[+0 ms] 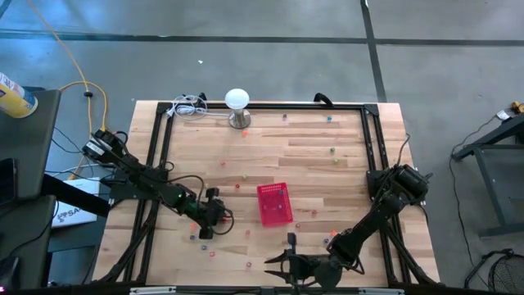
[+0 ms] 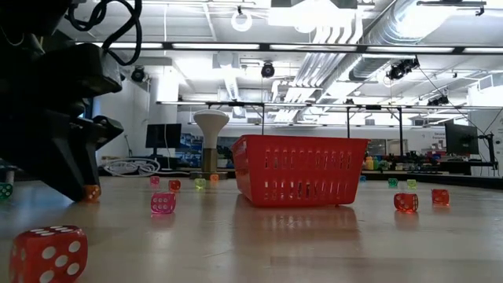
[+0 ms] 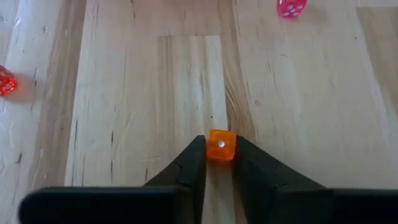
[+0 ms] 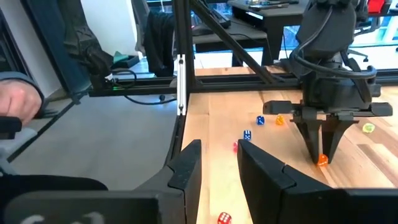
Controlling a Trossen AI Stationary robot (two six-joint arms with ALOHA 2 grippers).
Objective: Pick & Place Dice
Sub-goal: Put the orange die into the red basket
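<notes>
Many tiny dice lie scattered on the wooden table (image 1: 327,176). In the low view a red die (image 2: 47,253), a pink die (image 2: 163,203) and another red die (image 2: 405,202) stand out. The red basket (image 1: 274,203) stands at mid-table, also the basket (image 2: 299,169). My left gripper (image 1: 203,228) points down left of the basket, shut on an orange die (image 3: 221,147). My right gripper (image 4: 217,158) is open and hovers near the table's near edge (image 1: 280,260), touching nothing. My left gripper pinches the orange die by two opposite faces (image 3: 211,149), between the two fingertips (image 3: 196,155). The fingers come from above, pointing down, as the right wrist view shows at the die (image 4: 322,160). The die sits at table level (image 2: 92,192); whether it is lifted clear I cannot tell.
A white dome-topped lamp (image 1: 237,106) stands at the far edge beside a coil of white cable (image 1: 188,106). A black frame (image 1: 160,147) borders the table. Blue dice (image 4: 247,134) lie to the near left of my left gripper. A person's hand (image 4: 15,102) shows beyond the table.
</notes>
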